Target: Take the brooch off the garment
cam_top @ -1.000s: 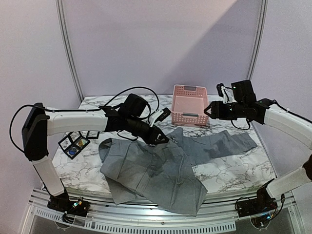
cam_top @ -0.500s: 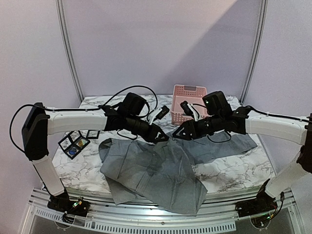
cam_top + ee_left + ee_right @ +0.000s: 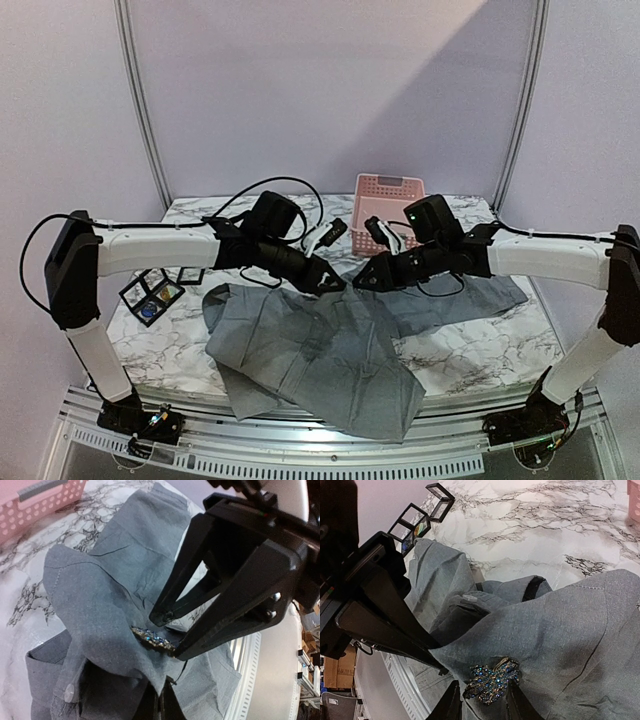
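1. The brooch, a small cluster of blue stones in a dark metal setting, is pinned to a raised fold of the garment. The fold is near the middle of the desk, in front of the pink basket.
2. The left end effector is pressed together on the edge of that fold, just beside the brooch, and holds the cloth up off the desk.
3. The right end effector is spread, with one finger on either side of the brooch. It is not gripping the brooch yet.
4. Handling, as a judgement:
   - The brooch looks light, rigid and rather delicate.
   - Its stones are uneven and could slip, so the metal edges across its narrow width seem the best hold.
   - The garment is soft and limp and will follow any pull.
   - The left pinch must therefore anchor the cloth while the pin is drawn out along its own line.
5. Count:
   - one brooch
   - one grey garment
   - one pink basket
   - what look like two small black-framed boxes at the left of the desk
   - two arms
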You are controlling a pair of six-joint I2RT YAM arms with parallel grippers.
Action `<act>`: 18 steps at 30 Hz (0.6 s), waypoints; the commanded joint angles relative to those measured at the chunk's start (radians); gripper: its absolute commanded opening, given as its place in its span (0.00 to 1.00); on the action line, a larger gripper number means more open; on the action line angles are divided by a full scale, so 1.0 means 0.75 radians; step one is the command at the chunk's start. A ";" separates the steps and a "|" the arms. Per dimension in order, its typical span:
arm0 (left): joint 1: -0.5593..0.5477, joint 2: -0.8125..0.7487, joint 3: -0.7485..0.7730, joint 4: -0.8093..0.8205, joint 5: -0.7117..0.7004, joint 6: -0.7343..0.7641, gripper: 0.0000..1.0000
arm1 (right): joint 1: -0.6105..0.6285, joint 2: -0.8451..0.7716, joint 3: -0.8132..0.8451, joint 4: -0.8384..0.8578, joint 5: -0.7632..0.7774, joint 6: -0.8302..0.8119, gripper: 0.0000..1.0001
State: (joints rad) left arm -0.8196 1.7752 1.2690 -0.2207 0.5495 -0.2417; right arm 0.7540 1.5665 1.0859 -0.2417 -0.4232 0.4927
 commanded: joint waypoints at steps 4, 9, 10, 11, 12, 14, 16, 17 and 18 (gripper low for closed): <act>0.017 0.013 -0.015 0.030 0.020 -0.013 0.00 | 0.028 0.042 0.046 0.001 0.032 0.006 0.27; 0.017 0.008 -0.015 0.031 0.020 -0.013 0.00 | 0.044 0.061 0.052 0.001 0.054 0.014 0.19; 0.017 0.009 -0.015 0.030 0.022 -0.013 0.00 | 0.047 0.064 0.051 -0.001 0.064 0.016 0.15; 0.017 0.009 -0.017 0.031 0.022 -0.013 0.00 | 0.047 0.065 0.053 0.000 0.070 0.017 0.10; 0.017 0.009 -0.017 0.031 0.022 -0.015 0.00 | 0.047 0.066 0.052 0.002 0.074 0.019 0.07; 0.017 0.008 -0.016 0.031 0.022 -0.016 0.00 | 0.048 0.067 0.055 0.003 0.086 0.025 0.02; 0.017 0.006 -0.017 0.030 0.020 -0.014 0.00 | 0.048 0.066 0.056 -0.001 0.107 0.028 0.00; 0.017 0.007 -0.017 0.030 0.018 -0.013 0.00 | 0.046 0.062 0.057 -0.006 0.120 0.029 0.00; 0.017 0.005 -0.017 0.029 0.016 -0.011 0.00 | 0.047 0.057 0.054 -0.007 0.135 0.031 0.00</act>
State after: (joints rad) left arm -0.8192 1.7752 1.2648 -0.2214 0.5529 -0.2481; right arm 0.7834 1.5986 1.1046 -0.2398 -0.3702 0.5117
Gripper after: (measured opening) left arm 0.027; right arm 0.005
